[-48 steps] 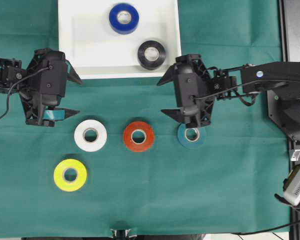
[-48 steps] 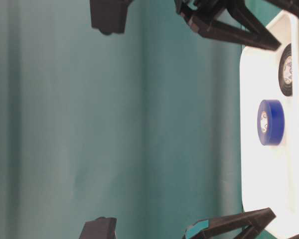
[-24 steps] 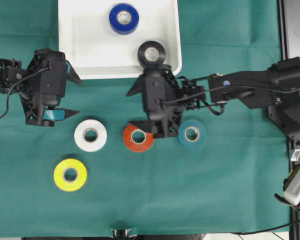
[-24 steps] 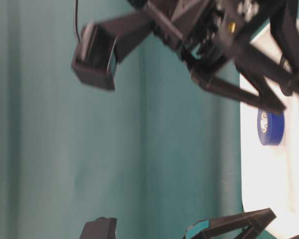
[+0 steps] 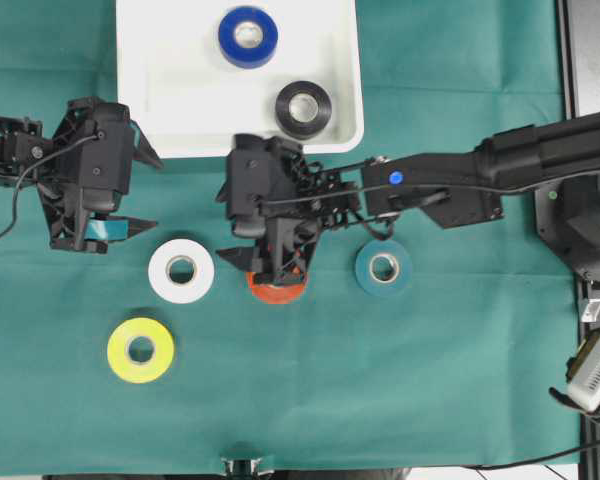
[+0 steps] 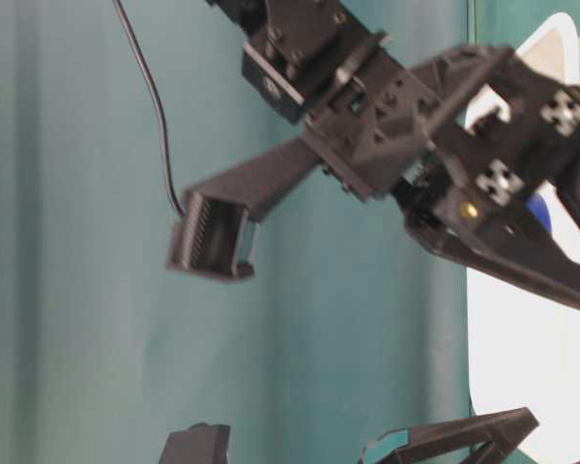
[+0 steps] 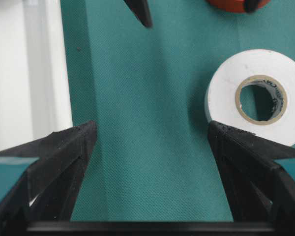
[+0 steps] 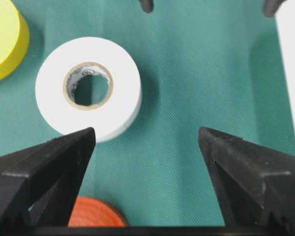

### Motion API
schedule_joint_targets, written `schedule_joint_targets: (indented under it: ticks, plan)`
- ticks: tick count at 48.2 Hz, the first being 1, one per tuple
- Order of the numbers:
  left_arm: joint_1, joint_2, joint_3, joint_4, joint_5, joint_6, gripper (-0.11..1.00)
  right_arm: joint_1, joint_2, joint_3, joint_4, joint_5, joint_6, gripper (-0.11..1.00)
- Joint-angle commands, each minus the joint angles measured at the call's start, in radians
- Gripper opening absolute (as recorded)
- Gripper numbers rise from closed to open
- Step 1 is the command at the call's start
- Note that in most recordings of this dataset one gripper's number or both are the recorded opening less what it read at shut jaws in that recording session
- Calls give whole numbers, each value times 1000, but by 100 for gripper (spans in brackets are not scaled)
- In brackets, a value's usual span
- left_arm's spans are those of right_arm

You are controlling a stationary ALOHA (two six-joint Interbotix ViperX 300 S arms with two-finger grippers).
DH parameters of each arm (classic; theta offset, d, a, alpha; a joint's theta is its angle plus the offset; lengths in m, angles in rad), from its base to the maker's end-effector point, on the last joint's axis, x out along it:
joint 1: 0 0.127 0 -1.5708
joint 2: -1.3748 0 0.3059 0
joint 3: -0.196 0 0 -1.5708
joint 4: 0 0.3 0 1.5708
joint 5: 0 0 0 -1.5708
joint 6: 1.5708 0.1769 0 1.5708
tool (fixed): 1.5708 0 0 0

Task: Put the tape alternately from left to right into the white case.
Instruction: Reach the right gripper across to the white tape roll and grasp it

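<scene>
The right claw point(image 5: 270, 262) hangs spread wide and empty over the red roll point(image 5: 277, 290). The left claw point(image 5: 130, 192) is released too. Blue roll point(image 5: 247, 36) and black roll point(image 5: 303, 107) lie in the white case point(image 5: 170, 90).

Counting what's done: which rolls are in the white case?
In: blue roll and black roll, inside the white case rim.

Your overhead view looks straight down on the whole tabletop point(image 5: 430, 380). The table-level view sits low and close, turned sideways, with the case point(image 6: 522, 377) at its right edge. Each wrist camera looks out between its own pincer's fingers, close above the cloth. Both wrist views and the overhead share the white roll point(image 7: 258, 96) point(image 8: 88, 86) point(image 5: 181, 270).
</scene>
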Motion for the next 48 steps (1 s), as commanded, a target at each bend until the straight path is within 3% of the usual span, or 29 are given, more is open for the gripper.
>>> schedule_joint_targets:
  ticks: [1,34,48]
  plan:
    - [-3,-14,-9,-2,-3,0,99,9,5,-49,0,23,5,83]
    - [-3,-12,-2,-2,-2,0,99,28,158,-261,0,173,8,84]
    - [-3,-12,0,-2,-3,0,99,32,207,-302,-2,207,9,84]
